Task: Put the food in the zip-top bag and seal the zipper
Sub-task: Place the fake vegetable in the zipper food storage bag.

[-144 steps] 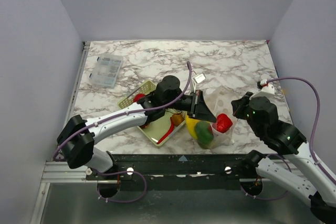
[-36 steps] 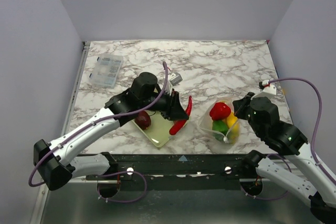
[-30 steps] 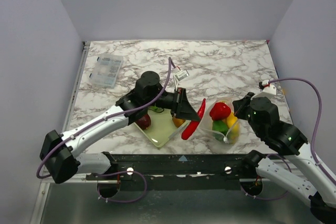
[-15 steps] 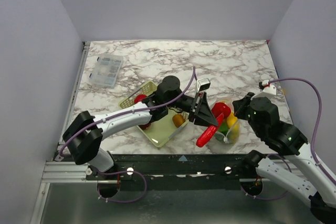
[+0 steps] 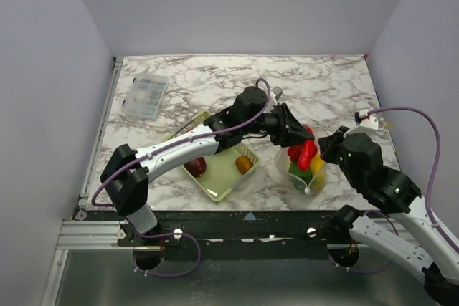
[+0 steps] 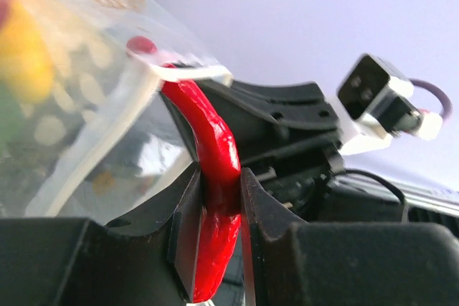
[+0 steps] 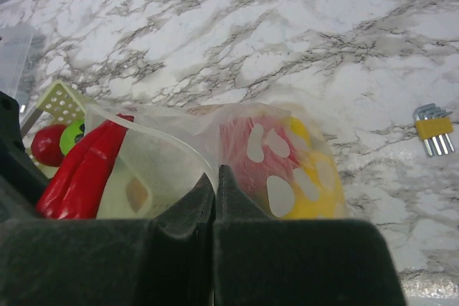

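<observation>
Left end effector (image 6: 218, 180): pinching the red chili (image 6: 215, 145) mid-body; the chili's upper end is nosing into the bag (image 5: 305, 171) mouth, right of the basket (image 5: 219, 177).
Right end effector (image 7: 216, 177): pressed together on the bag's rim, holding the mouth up.
Risk: the chili is riding close to the rim. Released too early, it is likely tipping out onto the bench (image 5: 323, 91) or dragging the film from the right pinch.
Waiting: dark red fruit (image 5: 195, 167) and orange fruit (image 5: 244, 165) are lying in the basket.

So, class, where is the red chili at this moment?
The red chili is right of centre in the top view, pinched in the left gripper at the zip-top bag's open mouth, just right of the mesh basket.
</observation>
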`<state>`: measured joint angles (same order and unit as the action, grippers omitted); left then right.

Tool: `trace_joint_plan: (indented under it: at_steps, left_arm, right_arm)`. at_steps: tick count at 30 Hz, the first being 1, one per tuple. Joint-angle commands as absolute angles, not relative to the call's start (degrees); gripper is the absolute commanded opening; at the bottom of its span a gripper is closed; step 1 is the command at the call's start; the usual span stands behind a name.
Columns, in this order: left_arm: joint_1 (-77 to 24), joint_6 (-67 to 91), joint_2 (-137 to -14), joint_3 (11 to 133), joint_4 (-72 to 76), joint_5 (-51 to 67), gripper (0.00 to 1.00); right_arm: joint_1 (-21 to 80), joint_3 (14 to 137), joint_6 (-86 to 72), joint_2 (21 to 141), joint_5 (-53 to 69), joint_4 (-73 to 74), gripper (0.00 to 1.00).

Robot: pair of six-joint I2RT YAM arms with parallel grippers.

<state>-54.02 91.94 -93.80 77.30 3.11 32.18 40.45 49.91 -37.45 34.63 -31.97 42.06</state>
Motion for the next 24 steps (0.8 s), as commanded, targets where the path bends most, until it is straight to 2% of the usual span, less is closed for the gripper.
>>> trace_joint_plan:
  at_steps: [1,5,6,8,12,14,19,24]
  left_arm:
    - [-54.3,87.1,-95.3,76.5,-2.3,21.9,0.19]
    - [-55.0,87.0,-95.4,74.3,-0.3,18.5,0.23]
    - [-55.0,86.9,-95.4,74.3,-0.3,17.7,0.28]
    - [-55.2,85.5,-95.9,75.9,-1.1,16.5,0.46]
    - [-55.3,82.2,-94.9,77.0,-3.9,14.6,0.65]
    - [-55.4,80.3,-94.2,77.3,-5.4,14.6,0.7]
    - [-55.2,75.9,-90.8,74.2,-5.8,12.5,0.69]
    - [-55.5,67.4,-92.3,79.8,-12.1,13.3,0.66]
  right_arm:
    - [40.7,49.8,-37.4,33.7,-32.0,40.3,0.01]
    - [40.7,49.7,-37.6,33.9,-32.3,40.3,0.01]
    - [40.6,49.8,-37.5,34.1,-32.3,40.3,0.01]
    - [40.7,49.8,-37.5,34.2,-32.2,40.4,0.01]
    - [40.7,49.9,-37.8,34.1,-32.3,40.6,0.01]
    - [40.7,49.8,-37.6,34.1,-32.2,40.5,0.01]
    - [40.7,49.7,-37.6,34.7,-32.2,40.3,0.01]
    - [40.6,49.9,-37.5,35.3,-32.1,40.4,0.01]
